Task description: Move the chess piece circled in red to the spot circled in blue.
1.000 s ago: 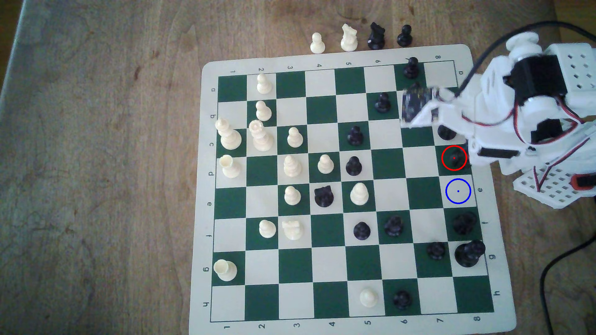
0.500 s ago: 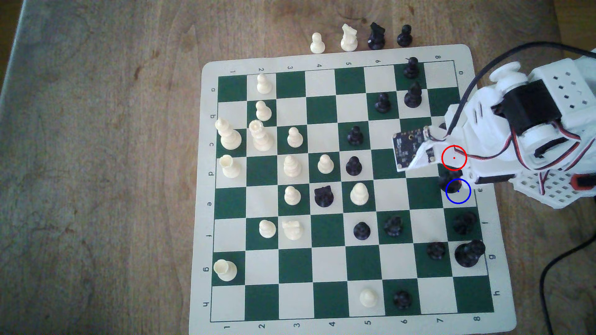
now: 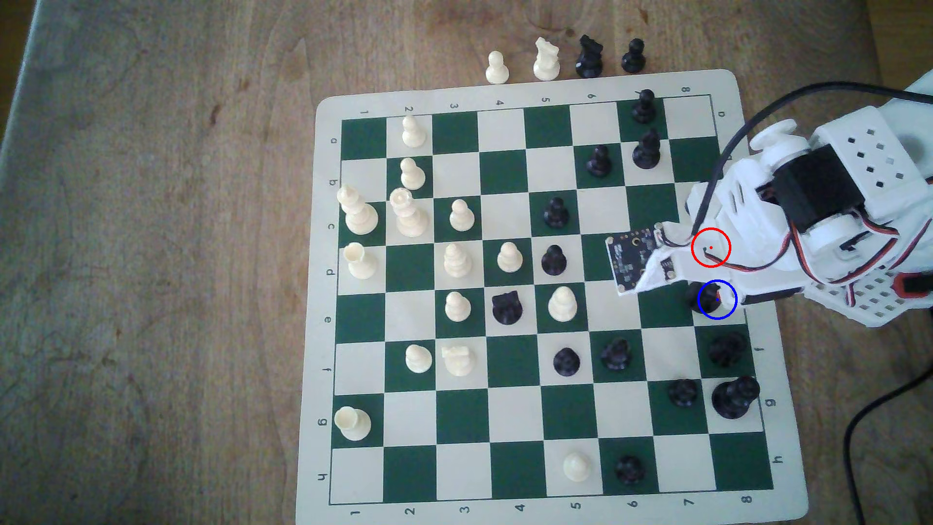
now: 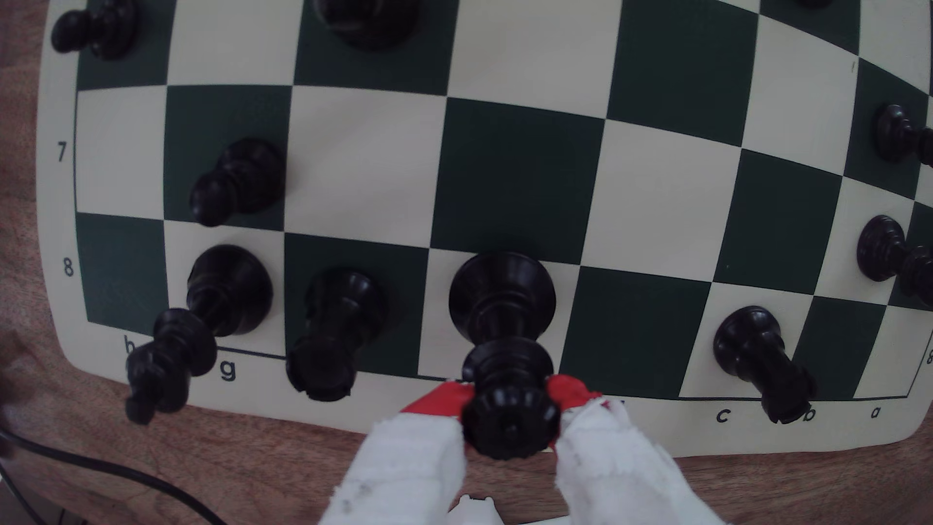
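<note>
Wood-grain table (image 3: pixel 151 252) fills the left third of the exterior view, and a green and cream chessboard (image 3: pixel 505 515) lies on it from about a third of the way across toward the exterior view's right. White pieces (image 3: pixel 410 212) stand mostly in the board's left columns in that view, black pawns (image 3: pixel 555 212) are scattered through the middle and right, and a black knight (image 3: pixel 506 307) sits near the board's centre. Above the board's top edge, four pieces off the board (image 3: pixel 545 60) stand in a row on the bare wood, two white and two black. Farther right in the exterior view, a white robot arm (image 3: pixel 818 202) with red and black wires reaches in from the right edge over the board's last column, with a small circuit board (image 3: pixel 628 260) at its front. A red circle is drawn over the arm's white body. Just below it, the chess piece (image 3: pixel 704 298) sits partly inside the blue circle marking the spot (image 3: pixel 727 305), a cream square in the right-hand column, mid-height in the frame. In the wrist view, the gripper (image 4: pixel 510 429) has its white-wrapped, red-tipped fingers (image 4: pixel 414 454) closed against both sides of the chess piece's (image 4: pixel 505 313) knobby head. Its wide base is over a cream square on the board's edge row; I cannot tell whether it touches the board (image 4: pixel 353 166).
</note>
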